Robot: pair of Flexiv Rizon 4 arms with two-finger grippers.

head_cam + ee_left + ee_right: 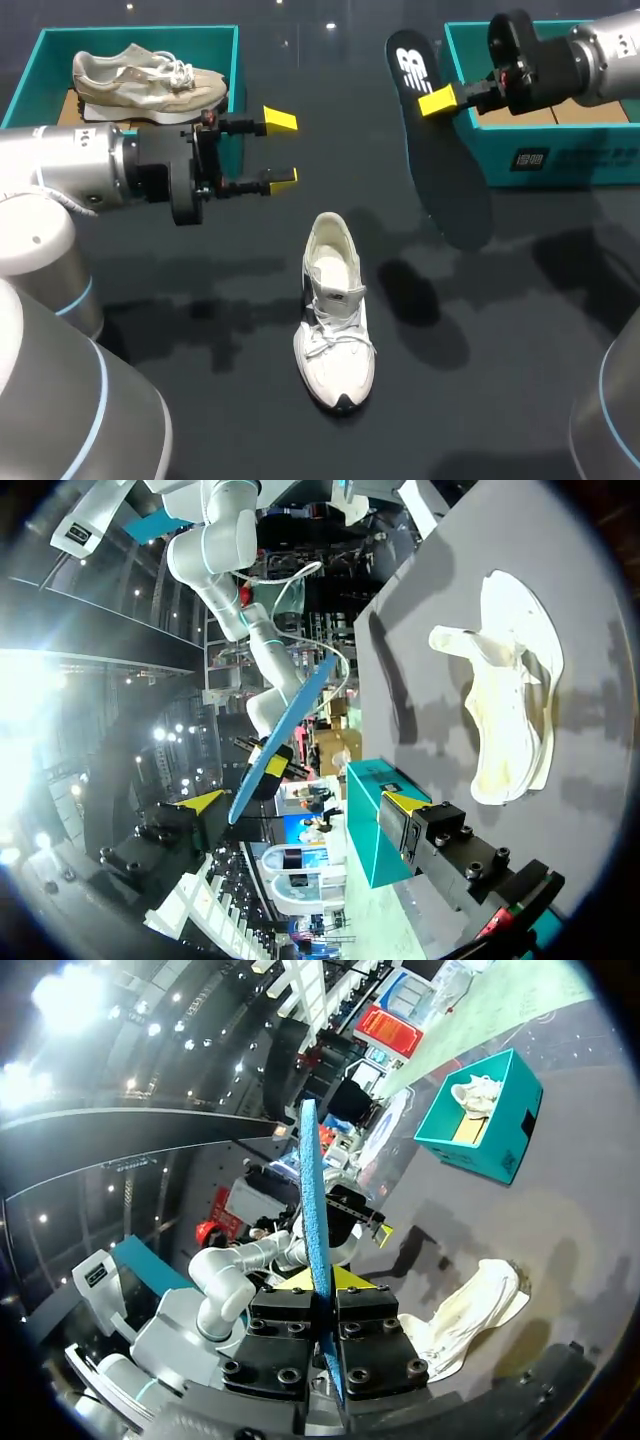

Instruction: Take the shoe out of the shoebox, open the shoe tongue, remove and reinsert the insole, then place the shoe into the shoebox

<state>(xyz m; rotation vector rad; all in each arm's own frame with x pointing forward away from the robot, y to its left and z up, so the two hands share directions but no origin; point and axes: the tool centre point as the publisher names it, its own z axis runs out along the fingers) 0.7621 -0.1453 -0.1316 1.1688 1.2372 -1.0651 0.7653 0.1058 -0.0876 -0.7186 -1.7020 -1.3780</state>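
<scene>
A white shoe [335, 320] lies on the dark table, toe toward me, with its tongue pulled open. It also shows in the left wrist view [505, 700] and the right wrist view [470, 1310]. My right gripper [440, 100] is shut on the insole [432, 160], which hangs in the air beside the right teal shoebox [560, 160]. The insole's blue edge [312, 1220] stands upright between the fingers of my right gripper [325, 1290]. My left gripper [281, 150] is open and empty, up and left of the shoe. From the left wrist, the left gripper [305, 802] faces the insole [285, 730].
A second teal shoebox [215, 40] at the back left holds a beige shoe [150, 80] and sits right behind my left arm. It also shows in the right wrist view [495, 1150]. Bare dark tabletop [480, 380] surrounds the white shoe.
</scene>
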